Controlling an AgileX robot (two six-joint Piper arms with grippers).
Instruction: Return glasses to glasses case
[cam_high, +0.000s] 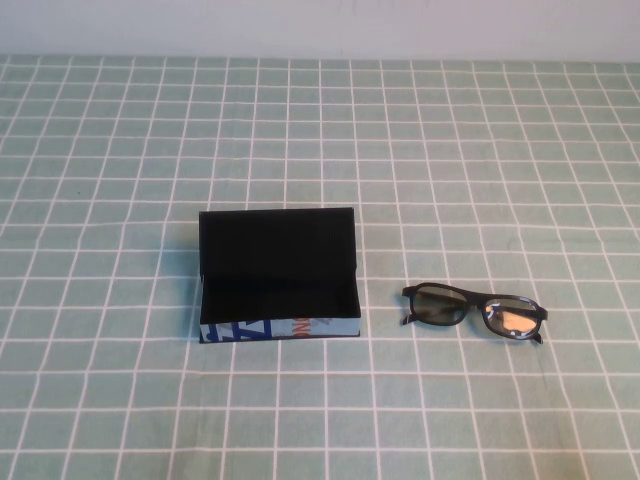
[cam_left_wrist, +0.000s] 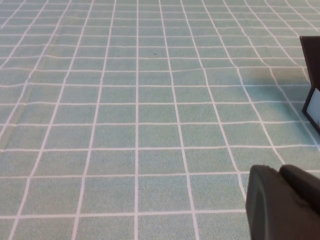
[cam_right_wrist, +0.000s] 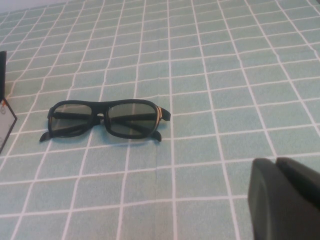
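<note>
Tabletop (cam_high: 480, 150): covered by a pale green cloth with a white grid; it carries both task things.

Left gripper (cam_left_wrist: 285, 202): seen only in the left wrist view, as a dark rounded shape at the frame's edge, above bare cloth. It is absent from the high view. Its fingers are pressed together.

Case (cam_high: 278, 275): left of centre on the tabletop, open, with its black lid standing upright at the far side. The black-lined tray is empty. Its white near wall bears blue and orange-red markings. A corner of it also shows at the edge of the left wrist view (cam_left_wrist: 312, 82), well apart from the left gripper.

Glasses (cam_high: 474, 312): lying on the cloth to the right of the case, near it but not touching, outside the tray. Black frame, greyish lenses, resting on the folded temples with the lenses facing the robot's side. In the right wrist view (cam_right_wrist: 106, 119) nothing touches them.

Right gripper (cam_right_wrist: 287, 197): seen only in the right wrist view, as a dark shape at the frame's edge, above the cloth and clear of the glasses. Its fingers are pressed together.
</note>
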